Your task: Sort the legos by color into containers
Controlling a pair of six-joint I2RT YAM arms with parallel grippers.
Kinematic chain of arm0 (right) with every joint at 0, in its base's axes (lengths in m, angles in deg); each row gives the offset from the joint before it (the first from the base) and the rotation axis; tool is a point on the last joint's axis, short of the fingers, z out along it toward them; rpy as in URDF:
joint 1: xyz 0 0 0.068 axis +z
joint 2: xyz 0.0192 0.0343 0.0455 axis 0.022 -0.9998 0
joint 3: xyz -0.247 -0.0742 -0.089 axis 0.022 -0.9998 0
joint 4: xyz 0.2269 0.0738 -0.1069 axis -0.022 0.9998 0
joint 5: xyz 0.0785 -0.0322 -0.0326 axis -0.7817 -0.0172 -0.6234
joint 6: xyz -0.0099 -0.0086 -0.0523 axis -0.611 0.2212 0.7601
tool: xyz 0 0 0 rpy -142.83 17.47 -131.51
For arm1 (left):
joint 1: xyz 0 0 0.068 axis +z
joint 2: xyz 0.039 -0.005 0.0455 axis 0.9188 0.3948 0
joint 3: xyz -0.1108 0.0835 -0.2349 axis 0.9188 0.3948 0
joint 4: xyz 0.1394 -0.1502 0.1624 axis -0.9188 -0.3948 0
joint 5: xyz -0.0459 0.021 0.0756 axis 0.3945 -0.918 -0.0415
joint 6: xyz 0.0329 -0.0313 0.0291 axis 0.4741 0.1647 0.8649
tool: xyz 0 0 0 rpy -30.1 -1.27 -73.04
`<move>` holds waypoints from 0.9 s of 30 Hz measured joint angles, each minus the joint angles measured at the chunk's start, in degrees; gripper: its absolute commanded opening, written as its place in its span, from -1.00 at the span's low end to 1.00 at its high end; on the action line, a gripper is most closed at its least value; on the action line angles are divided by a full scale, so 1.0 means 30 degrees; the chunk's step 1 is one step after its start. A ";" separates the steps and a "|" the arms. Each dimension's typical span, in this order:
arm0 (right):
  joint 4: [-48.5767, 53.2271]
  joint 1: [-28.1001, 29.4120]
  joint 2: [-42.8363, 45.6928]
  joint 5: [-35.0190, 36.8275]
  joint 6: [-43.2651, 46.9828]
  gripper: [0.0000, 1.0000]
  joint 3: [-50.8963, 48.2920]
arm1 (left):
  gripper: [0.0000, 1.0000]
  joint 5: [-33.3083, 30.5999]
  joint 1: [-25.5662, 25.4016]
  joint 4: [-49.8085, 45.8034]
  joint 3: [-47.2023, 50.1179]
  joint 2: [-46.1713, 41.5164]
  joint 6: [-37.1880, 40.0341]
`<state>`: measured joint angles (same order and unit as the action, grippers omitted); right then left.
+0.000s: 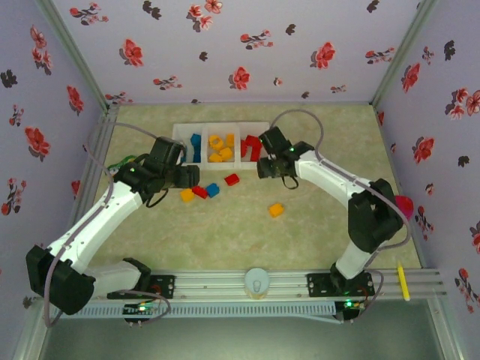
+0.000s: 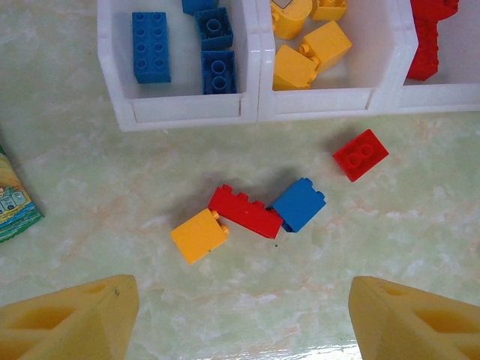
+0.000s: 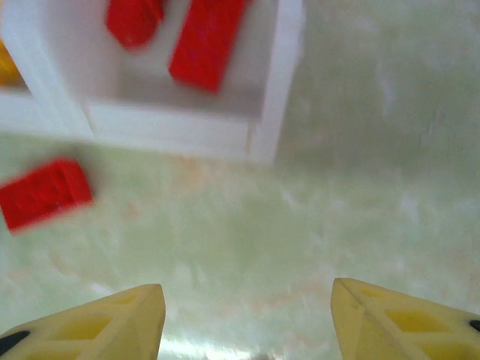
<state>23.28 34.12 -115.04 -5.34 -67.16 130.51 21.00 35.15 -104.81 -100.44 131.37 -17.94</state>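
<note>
Yellow fingers (image 2: 67,319) of the left claw (image 2: 240,322) frame the shot, spread wide with nothing between them. They hover over a huddle of three legos (image 2: 247,217) on the surface (image 2: 420,225). A yellow brick (image 2: 199,235) touches a long red brick (image 2: 245,211), and that touches a blue brick (image 2: 298,203). Another red brick (image 2: 360,154) sits apart, farther right, near the tray (image 2: 187,112).

Across the way, the right claw (image 3: 247,322) is parted too and empty, poised above bare surface just near the red compartment (image 3: 266,90), in a blurred view.

Sorting looks well along: blues fill the left compartment (image 2: 109,67) and yellows the middle compartment (image 2: 315,101). One yellow brick (image 1: 276,210) lies alone, well nearer. Pick-up seems the step in hand. The next move calls for the left claw to drop onto one brick of the huddle without dragging its neighbours.
</note>
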 measured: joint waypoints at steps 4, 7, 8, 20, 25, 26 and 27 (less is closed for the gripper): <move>0.0488 0.0656 0.0678 0.0146 -0.0364 0.26 -0.1814 | 0.48 0.0015 0.0000 0.0087 0.0058 -0.0007 -0.0058; 0.0707 0.0991 0.0991 0.0219 -0.0707 0.27 -0.2368 | 0.48 0.0022 0.0000 0.0321 0.0532 -0.0007 -0.0357; 0.0692 0.1086 0.1107 0.0211 -0.0860 0.27 -0.2455 | 0.49 0.0022 0.0000 0.0430 0.0823 -0.0007 -0.0503; 0.0357 0.1523 0.2208 0.0277 -0.2076 0.28 -0.3264 | 0.39 0.0015 0.0255 0.1508 0.2739 0.3461 -0.2208; 0.0357 0.1523 0.2521 0.0386 -0.2149 0.28 -0.3308 | 0.38 0.0015 0.0619 0.2106 0.2732 0.5457 -0.2200; 0.0357 0.1523 0.2535 0.0415 -0.2157 0.28 -0.3308 | 0.38 0.0022 0.0707 0.2229 0.2732 0.5807 -0.2200; 0.0357 0.1523 0.2535 0.0423 -0.2157 0.28 -0.3308 | 0.39 0.0029 0.0780 0.2339 0.2732 0.6105 -0.2200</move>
<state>24.35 38.68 -107.43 -4.07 -73.63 120.59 21.09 37.49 -97.80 -92.25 149.69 -24.54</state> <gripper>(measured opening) 0.639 0.693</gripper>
